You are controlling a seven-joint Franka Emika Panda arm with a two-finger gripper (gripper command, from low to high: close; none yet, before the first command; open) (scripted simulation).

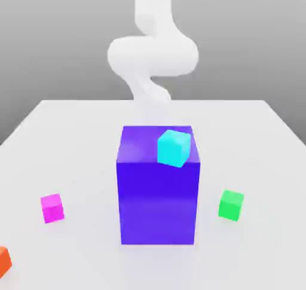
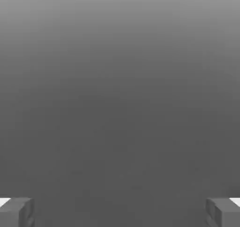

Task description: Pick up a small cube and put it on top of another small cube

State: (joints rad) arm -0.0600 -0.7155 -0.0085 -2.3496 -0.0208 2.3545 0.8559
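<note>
Exterior view: nothing done yet, pink cube (image 1: 52, 208) sits on table (image 1: 72, 139) at left, well apart from green cube (image 1: 230, 205) at right, purple block (image 1: 158, 187) between; gripper (image 2: 120, 212) fingers spread wide, empty.

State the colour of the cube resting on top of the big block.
Cyan cube, on the purple block; clearest in the exterior view.

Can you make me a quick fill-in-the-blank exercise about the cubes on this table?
1. The cyan cube sits on top of the big ____ block.
2. The magenta cube lies on the exterior view's ____ of that block.
3. The green cube rests on the ____.
4. The pincer has its jaws ____.

Answers: purple; left; table; open
</note>
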